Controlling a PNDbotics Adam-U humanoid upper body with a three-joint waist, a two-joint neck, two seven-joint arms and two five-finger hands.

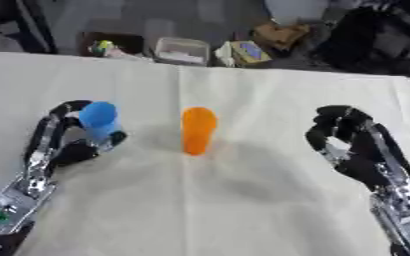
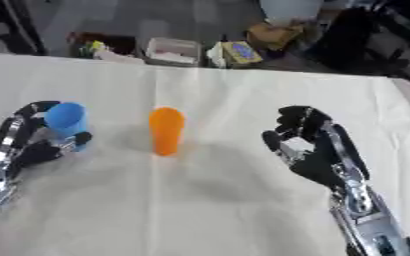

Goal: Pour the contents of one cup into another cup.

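Cups stand on the cream-covered table [image 1: 243, 210]: a blue cup [image 1: 99, 121] at about nine o'clock from centre, and an orange cup [image 1: 198, 130] upright near the middle, just to its three o'clock side. The left hand [image 1: 64, 137] has its fingers and thumb curled round the blue cup, which stands upright in its grasp. The right hand [image 2: 306, 145] sits well apart at the orange cup's three o'clock, fingers curled inward, holding nothing and touching neither cup.
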